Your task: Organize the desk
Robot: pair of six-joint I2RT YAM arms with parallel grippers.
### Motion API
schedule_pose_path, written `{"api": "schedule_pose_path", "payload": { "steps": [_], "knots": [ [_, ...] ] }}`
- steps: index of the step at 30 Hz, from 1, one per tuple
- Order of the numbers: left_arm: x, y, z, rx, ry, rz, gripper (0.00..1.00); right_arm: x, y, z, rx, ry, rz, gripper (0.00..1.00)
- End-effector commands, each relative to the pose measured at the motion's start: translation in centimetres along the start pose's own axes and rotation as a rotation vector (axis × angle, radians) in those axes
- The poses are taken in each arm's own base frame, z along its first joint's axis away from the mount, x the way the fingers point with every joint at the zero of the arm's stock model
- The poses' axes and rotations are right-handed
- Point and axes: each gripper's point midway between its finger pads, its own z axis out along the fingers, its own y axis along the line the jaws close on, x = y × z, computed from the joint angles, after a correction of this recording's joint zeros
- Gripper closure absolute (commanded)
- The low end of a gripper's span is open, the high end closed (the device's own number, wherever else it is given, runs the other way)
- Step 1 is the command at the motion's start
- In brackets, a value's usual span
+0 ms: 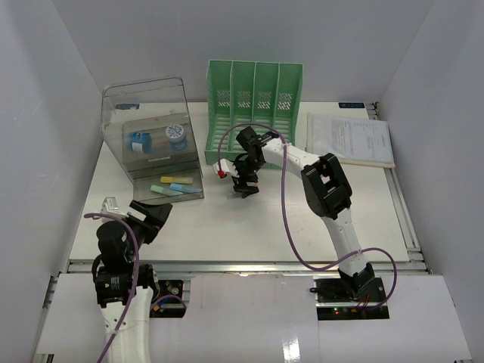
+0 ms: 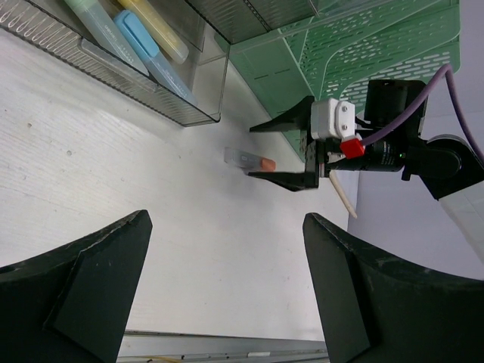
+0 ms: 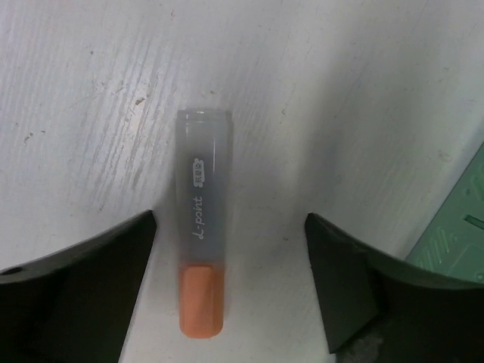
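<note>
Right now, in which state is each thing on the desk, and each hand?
Orange highlighter: lying flat on the desk, ungripped.
Right hand: open, straddling the highlighter.
Left hand: open, empty.
Green file rack: upright, slots empty.
Clear drawer box: upright, highlighters in its front tray.
Papers: lying flat, far right corner.

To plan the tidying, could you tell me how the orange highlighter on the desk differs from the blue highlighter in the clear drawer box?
The orange highlighter lies alone on the desk; the blue highlighter lies in the lowest tray of the clear drawer box, beside a yellow highlighter. The open fingers of the right gripper straddle the orange highlighter; no fingers straddle the blue highlighter. Both lie flat and are similar in shape.
</note>
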Motion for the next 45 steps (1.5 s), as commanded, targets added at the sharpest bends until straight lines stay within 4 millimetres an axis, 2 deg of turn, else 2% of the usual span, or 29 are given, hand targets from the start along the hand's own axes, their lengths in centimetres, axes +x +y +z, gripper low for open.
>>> {"api": "schedule_pose_path", "payload": {
  "steps": [1,3,4,5,6,9,10,12,14,16,18,20,24,26,28,30,33,35,36,38,40,41,43,45],
  "knots": [
    [-0.1,-0.1,-0.1,0.008,-0.011,-0.003,0.08,0.0,-0.1,-0.2,-0.001,0.022,0.060,0.46],
    [0.0,0.2,-0.1,-0.008,-0.012,-0.019,0.08,0.2,0.4,-0.3,-0.012,0.031,0.076,0.64],
    [0.1,0.5,-0.1,-0.017,-0.009,-0.026,0.08,0.1,0.6,-0.4,-0.017,0.029,0.082,0.67],
    [0.0,0.7,0.0,-0.027,-0.016,-0.044,0.07,0.1,0.9,-0.5,-0.020,0.027,0.086,0.75],
    [0.3,1.1,0.1,-0.041,-0.011,-0.061,0.07,0.0,1.3,-0.5,-0.025,0.026,0.086,0.77],
    [1.5,2.7,0.9,-0.094,0.028,-0.153,0.07,-2.1,2.6,-1.2,-0.026,0.023,0.049,0.84],
    [1.9,3.2,1.2,-0.112,0.042,-0.183,0.07,-3.7,2.9,-2.0,-0.015,0.010,0.023,0.85],
    [2.7,4.4,1.8,-0.156,0.072,-0.231,0.07,-7.1,3.9,-2.2,-0.015,-0.012,-0.033,0.85],
    [3.4,5.4,2.2,-0.206,0.102,-0.280,0.08,-11.3,4.7,-2.5,-0.004,-0.045,-0.104,0.85],
    [4.2,6.4,2.5,-0.263,0.134,-0.324,0.08,-15.6,4.6,-2.9,0.035,-0.080,-0.174,0.85],
    [4.6,7.2,2.8,-0.306,0.156,-0.349,0.10,-19.8,3.1,-3.7,0.113,-0.124,-0.235,0.85],
    [5.2,8.0,3.0,-0.358,0.180,-0.379,0.12,-22.5,1.8,-2.4,0.169,-0.141,-0.250,0.85],
    [6.1,9.2,3.6,-0.421,0.222,-0.424,0.22,-26.5,-3.6,-1.3,0.400,-0.233,-0.166,0.85],
    [6.5,9.5,3.9,-0.424,0.237,-0.439,0.27,-26.2,-5.7,0.4,0.486,-0.247,-0.116,0.84],
    [6.5,9.5,4.3,-0.417,0.236,-0.450,0.30,-26.7,-7.2,1.3,0.552,-0.263,-0.101,0.79],
    [6.5,9.6,4.5,-0.416,0.232,-0.454,0.33,-26.2,-8.2,2.3,0.586,-0.248,-0.085,0.72],
    [6.6,9.9,4.8,-0.414,0.229,-0.463,0.36,-25.1,-8.5,3.0,0.609,-0.219,-0.074,0.54],
    [7.0,10.0,5.1,-0.404,0.239,-0.476,0.37,-24.5,-8.6,2.7,0.622,-0.206,-0.066,0.34],
    [7.0,10.0,5.2,-0.400,0.241,-0.482,0.37,-24.2,-8.8,2.4,0.631,-0.201,-0.056,0.26],
    [7.2,10.0,5.3,-0.392,0.248,-0.492,0.37,-24.4,-8.7,0.7,0.635,-0.217,-0.040,0.18],
    [7.1,10.0,5.5,-0.388,0.245,-0.483,0.37,-25.0,-7.6,-1.1,0.608,-0.256,-0.034,0.13],
    [6.9,10.0,5.6,-0.386,0.241,-0.480,0.39,-25.4,-6.4,-2.3,0.573,-0.284,-0.041,0.12],
    [6.6,9.7,6.0,-0.377,0.235,-0.474,0.46,-26.0,-2.7,-4.8,0.456,-0.338,-0.071,0.09],
    [6.3,9.6,6.5,-0.371,0.230,-0.481,0.57,-25.2,1.6,-6.5,0.322,-0.346,-0.095,0.09]
  ]
}}
